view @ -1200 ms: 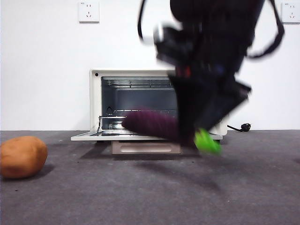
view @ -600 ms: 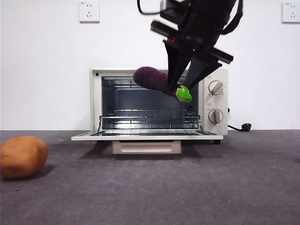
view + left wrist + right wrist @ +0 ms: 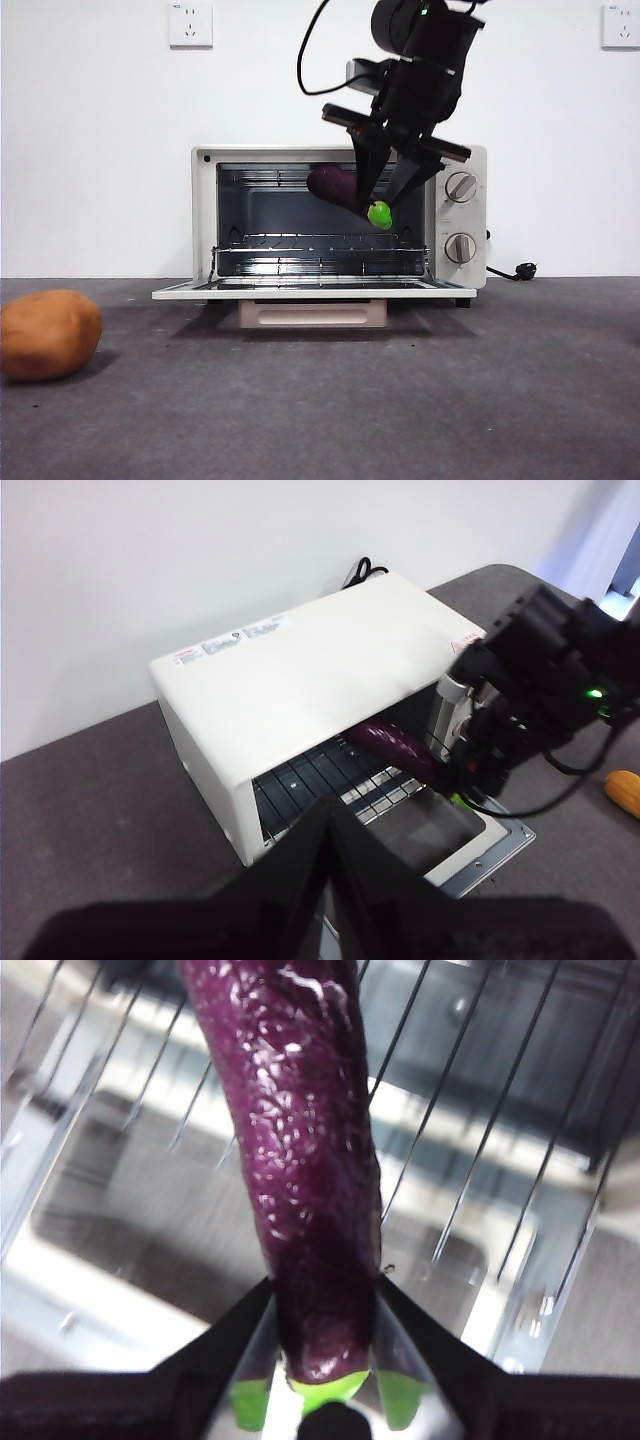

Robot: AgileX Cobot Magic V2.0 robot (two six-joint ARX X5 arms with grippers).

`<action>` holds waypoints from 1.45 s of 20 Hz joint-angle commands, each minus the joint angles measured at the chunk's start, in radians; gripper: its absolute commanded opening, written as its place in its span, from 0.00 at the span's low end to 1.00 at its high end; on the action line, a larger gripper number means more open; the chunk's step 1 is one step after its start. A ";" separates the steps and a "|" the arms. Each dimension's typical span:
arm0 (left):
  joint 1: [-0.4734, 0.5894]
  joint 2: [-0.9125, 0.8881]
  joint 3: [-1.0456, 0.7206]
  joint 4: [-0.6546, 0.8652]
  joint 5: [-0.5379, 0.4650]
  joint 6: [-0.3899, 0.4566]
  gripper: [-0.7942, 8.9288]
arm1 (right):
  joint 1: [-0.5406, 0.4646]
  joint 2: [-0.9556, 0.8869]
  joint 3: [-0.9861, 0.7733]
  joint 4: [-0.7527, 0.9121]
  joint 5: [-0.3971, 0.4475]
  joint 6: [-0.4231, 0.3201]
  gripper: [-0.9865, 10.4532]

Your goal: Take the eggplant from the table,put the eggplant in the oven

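Carrying the bumpy dark-purple toy eggplant [image 3: 338, 187], the right gripper [image 3: 385, 195], jaws clamped near its green stem, enters the cream-white toaster oven [image 3: 205, 215] around two o'clock; next, probably lowering onto the wire rack [image 3: 300, 243]. The left gripper's jaws look closed, seemingly empty.

Bumpy purple eggplant [image 3: 335, 186] with green cap, cream oven [image 3: 205, 215], orange-brown potato [image 3: 48, 334]

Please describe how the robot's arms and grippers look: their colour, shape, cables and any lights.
The right gripper has two black, tapering, flat jaws under a boxy black wrist. A black cable loops from that arm, and a small green light glows on it. The left gripper shows only black wedge-shaped jaws.
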 commanded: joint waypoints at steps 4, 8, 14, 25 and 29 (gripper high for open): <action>-0.006 0.002 -0.010 -0.011 -0.002 0.011 0.08 | -0.031 0.078 0.048 0.072 0.000 0.041 0.08; -0.006 0.002 -0.010 -0.011 -0.002 0.011 0.08 | -0.048 0.104 0.048 0.083 0.012 0.060 0.08; -0.006 0.002 -0.010 -0.012 -0.002 0.011 0.08 | -0.048 0.105 0.048 0.100 0.034 0.078 0.23; -0.006 0.002 -0.010 -0.037 -0.002 0.020 0.08 | -0.048 0.105 0.048 0.062 0.034 0.077 0.37; -0.006 0.002 -0.010 -0.040 -0.003 0.028 0.08 | -0.045 0.099 0.054 0.061 0.035 0.074 0.44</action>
